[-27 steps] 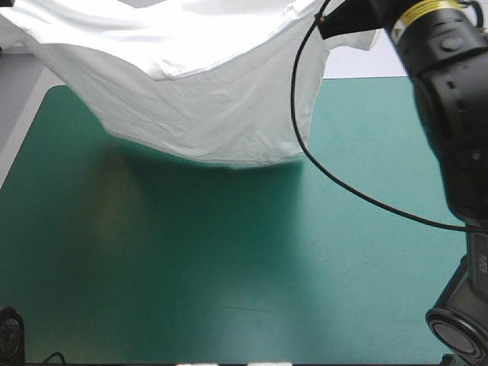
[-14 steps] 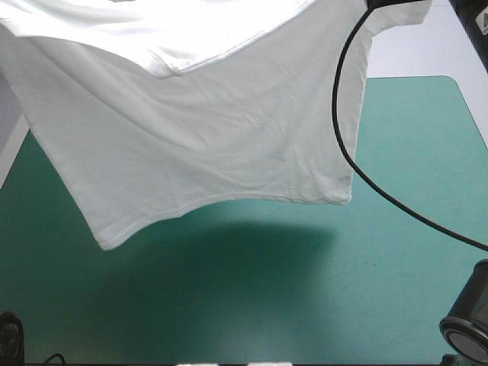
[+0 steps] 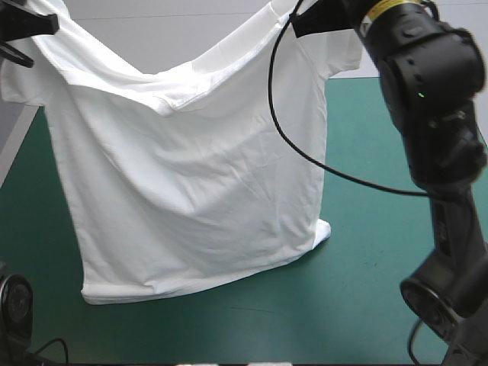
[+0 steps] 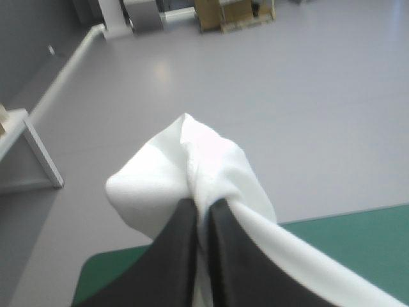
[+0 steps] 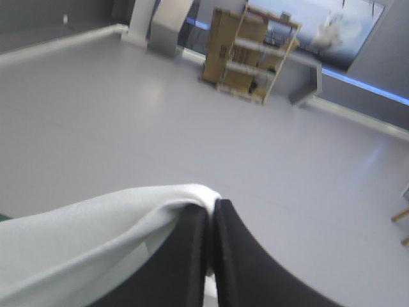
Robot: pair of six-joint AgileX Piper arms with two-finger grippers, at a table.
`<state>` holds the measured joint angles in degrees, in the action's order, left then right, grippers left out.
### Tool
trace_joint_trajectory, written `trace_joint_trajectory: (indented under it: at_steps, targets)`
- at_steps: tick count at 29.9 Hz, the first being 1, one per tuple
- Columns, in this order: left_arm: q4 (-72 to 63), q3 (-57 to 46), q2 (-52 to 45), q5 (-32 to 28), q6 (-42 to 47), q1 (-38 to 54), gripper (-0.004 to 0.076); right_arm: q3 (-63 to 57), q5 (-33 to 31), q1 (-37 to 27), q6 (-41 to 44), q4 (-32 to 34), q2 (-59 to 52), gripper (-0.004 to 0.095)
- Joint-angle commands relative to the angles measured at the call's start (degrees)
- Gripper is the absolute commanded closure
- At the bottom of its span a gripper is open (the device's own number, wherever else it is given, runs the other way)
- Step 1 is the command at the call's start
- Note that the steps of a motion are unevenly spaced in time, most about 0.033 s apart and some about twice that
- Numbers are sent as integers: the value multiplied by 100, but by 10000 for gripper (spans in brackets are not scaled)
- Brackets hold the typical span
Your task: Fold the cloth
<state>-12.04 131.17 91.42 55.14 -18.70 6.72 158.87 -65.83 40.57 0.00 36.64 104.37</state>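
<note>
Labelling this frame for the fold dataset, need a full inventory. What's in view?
T-shirt: 1, white, hanging spread over the table, held by its two shoulders, hem down on the cover.
table: 1, teal-green cover, under and around the T-shirt.
left end effector: 1, black fingers, raised at the table's far left, shut on one shoulder of the T-shirt.
right end effector: 1, black fingers, raised toward the far right, shut on the other shoulder.
</note>
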Motion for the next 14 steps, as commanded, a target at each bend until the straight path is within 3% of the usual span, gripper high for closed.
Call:
trace_joint_trajectory:
  at_steps: [1,6,14]
  targets:
    - [-340,-309,73,-763,-257,7,705,-91,435,-786,132,-667,303,925]
    - [-362,-733,641,-1325,-310,7,705,-115,834,-1728,108,-1951,1164,926]
    - [-362,-748,1688,-2354,-310,7,705,-115,2317,-2191,-288,-2594,2312,925]
